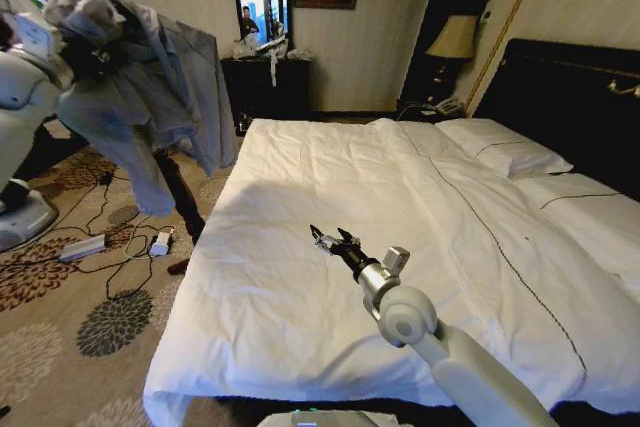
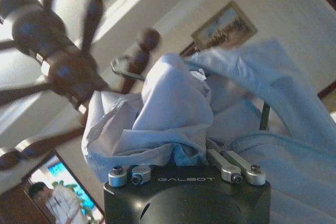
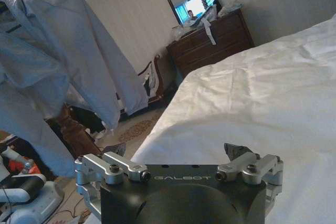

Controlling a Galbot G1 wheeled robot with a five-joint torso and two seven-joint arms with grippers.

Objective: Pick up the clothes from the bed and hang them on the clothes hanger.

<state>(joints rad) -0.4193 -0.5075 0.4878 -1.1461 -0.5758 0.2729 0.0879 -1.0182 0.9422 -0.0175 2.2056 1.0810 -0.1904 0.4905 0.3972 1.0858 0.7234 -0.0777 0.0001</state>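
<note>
Your right gripper [image 1: 331, 240] hovers low over the white bed [image 1: 300, 297], fingers spread wide and empty. Farther off, at upper left beside the bed, your left gripper [image 2: 178, 156] grips the bunched grey-blue shirt [image 1: 150, 87], which hangs against a dark coat stand [image 2: 63, 66].

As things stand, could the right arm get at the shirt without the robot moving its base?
Probably not. The right hand hovers open over the bed, while the shirt hangs off beside it, bunched in the left hand by a dark wooden stand.
</note>
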